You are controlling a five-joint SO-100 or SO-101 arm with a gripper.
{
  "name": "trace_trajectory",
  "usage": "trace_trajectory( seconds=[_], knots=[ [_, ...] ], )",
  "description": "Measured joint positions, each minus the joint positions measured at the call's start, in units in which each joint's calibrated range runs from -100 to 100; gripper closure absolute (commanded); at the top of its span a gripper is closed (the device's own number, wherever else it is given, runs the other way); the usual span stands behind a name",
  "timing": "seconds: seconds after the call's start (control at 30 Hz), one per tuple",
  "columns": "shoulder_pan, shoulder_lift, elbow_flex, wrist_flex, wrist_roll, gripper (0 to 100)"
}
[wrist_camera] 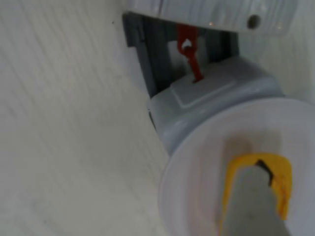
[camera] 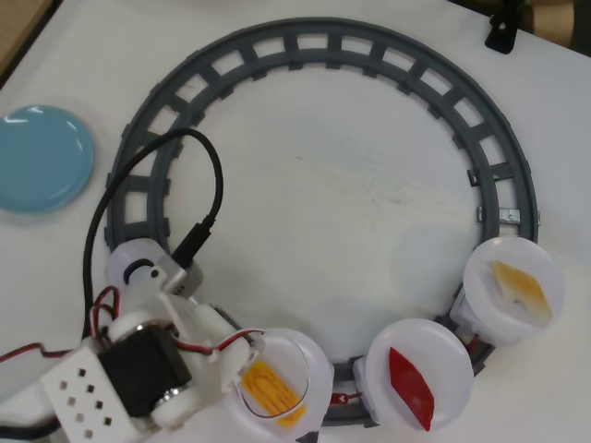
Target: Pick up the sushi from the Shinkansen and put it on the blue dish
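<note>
In the overhead view the white Shinkansen (camera: pixel 138 268) runs along the lower part of the grey track, pulling cars topped by round white plates. The ridged orange-yellow sushi (camera: pixel 271 388) lies on the first plate (camera: pixel 314 365) behind the nose. My gripper (camera: pixel 277 392) reaches in from the bottom left, its clear jaws standing around the sushi, which still rests on the plate. In the wrist view a grey finger (wrist_camera: pixel 251 211) covers the middle of the sushi (wrist_camera: pixel 283 182). The blue dish (camera: pixel 42 157) sits at the far left, off the track.
A red pointed piece (camera: pixel 411 388) and a paler orange piece (camera: pixel 522 291) lie on the following two plates. The grey ring track (camera: pixel 323 41) circles the table's middle. A black cable (camera: pixel 212 185) loops over the track's left side. A red coupler (wrist_camera: pixel 189 54) links the cars.
</note>
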Motion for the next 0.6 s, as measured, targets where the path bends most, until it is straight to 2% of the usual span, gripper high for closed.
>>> trace_trajectory(
  seconds=[0.47,0.6],
  knots=[
    [2.7,0.08,11.07,-5.63,0.83,77],
    [2.78,0.08,11.44,-6.3,0.98,79]
  ],
)
